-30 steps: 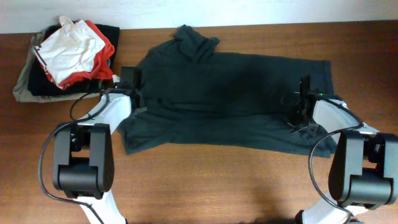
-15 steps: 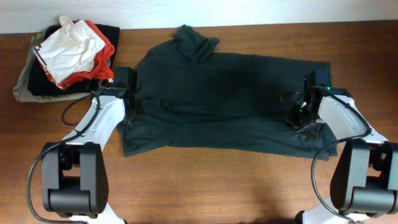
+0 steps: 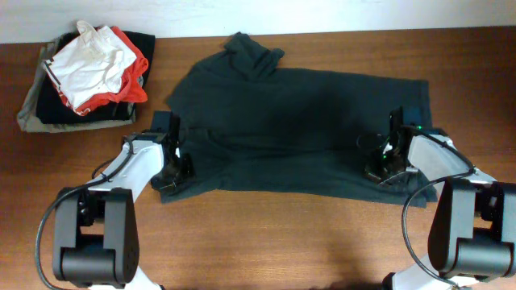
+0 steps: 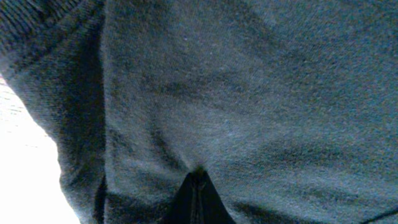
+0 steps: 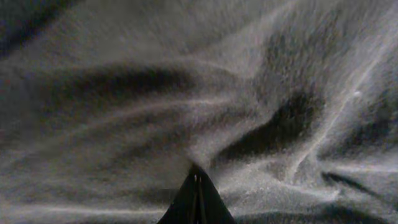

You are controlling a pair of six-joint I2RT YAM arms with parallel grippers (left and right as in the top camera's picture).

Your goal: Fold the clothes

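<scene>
The clothes, a dark charcoal T-shirt (image 3: 290, 121), lie spread across the wooden table (image 3: 282, 242), with one sleeve bunched at the far edge. My left gripper (image 3: 172, 176) sits at the shirt's near left corner. In the left wrist view its jaws (image 4: 198, 177) are shut, with dark fabric (image 4: 249, 93) puckered at the tip. My right gripper (image 3: 377, 171) is on the shirt's near right part. In the right wrist view it (image 5: 196, 174) is shut too, and creases in the cloth (image 5: 155, 62) run out from its tip. No lettering shows.
A pile of other garments lies at the far left: a white one with red-orange trim (image 3: 93, 64) on top of a black one and a grey-khaki one (image 3: 31, 109). Bare wood runs along the near side of the table.
Both grippers have moved toward the shirt's near edge. Each opened on the way and has shut again on the fabric.
</scene>
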